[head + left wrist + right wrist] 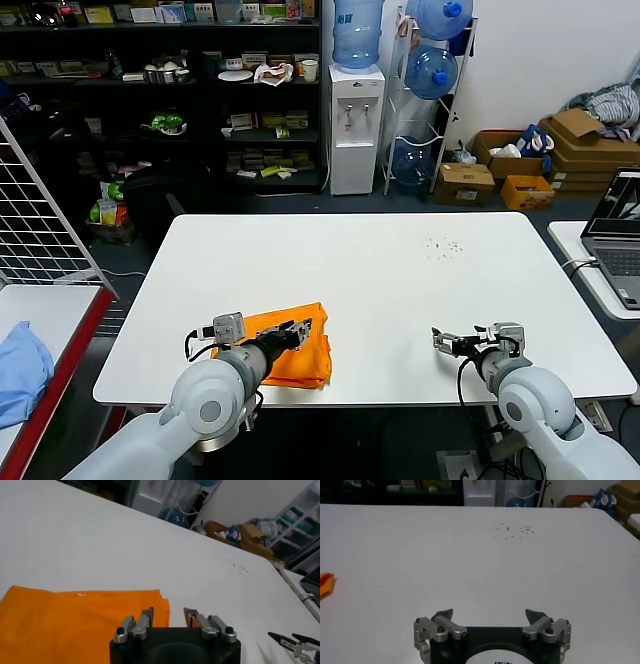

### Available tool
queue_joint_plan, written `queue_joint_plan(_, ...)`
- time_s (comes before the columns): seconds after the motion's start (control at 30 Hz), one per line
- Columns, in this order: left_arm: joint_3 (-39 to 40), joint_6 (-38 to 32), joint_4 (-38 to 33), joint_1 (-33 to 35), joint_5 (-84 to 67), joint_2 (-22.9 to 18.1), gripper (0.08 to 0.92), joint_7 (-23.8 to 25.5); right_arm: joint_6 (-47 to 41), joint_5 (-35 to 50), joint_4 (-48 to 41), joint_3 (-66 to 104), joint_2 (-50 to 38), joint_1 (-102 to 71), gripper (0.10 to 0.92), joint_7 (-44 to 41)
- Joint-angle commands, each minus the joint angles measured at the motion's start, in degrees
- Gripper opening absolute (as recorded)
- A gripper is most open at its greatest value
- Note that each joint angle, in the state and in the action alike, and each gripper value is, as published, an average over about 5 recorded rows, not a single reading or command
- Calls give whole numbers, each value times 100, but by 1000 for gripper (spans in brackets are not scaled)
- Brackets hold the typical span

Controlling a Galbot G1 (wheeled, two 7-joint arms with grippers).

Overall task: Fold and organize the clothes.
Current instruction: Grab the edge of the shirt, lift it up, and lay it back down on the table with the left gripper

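The orange T-shirt (290, 350) lies folded into a small rectangle on the white table (380, 290), near the front left edge. It also shows in the left wrist view (70, 622), and a corner of it in the right wrist view (325, 584). My left gripper (300, 329) is open and empty, just above the shirt's far right corner (170, 614). My right gripper (442, 342) is open and empty over bare table at the front right (490, 614). It shows far off in the left wrist view (290, 641).
Small dark specks (442, 245) lie on the table's far right part. A side table with a light blue cloth (20, 365) stands at my left. A laptop (620, 225) sits on a table at my right. Shelves and a water dispenser (355, 120) stand behind.
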Motion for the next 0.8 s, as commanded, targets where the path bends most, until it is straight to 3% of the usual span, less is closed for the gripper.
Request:
queue_joint_plan(0.03,-986,127,77,397,216,934,519,732,12,4,-4,1,-14,6,921,-19)
queue_joint_plan(0.2,-1801,91,557,1136,339,2379,657,2231,30,-3,4,2,-10,0,921,-65)
queue_joint_plan(0.3,-2029,105,944,1483,333,2937,744,2917,42,-21,-7,-2,16,3,921,-98)
queue_joint_plan(0.53,-1956,349,1239,1555,309,2940,909,3543,60,-50,7,34,30,-52,921,-144)
queue_joint_plan(0.8,-1706,493,1381,1183,252,2547,921,3709,66,-51,34,90,17,-117,921,-151)
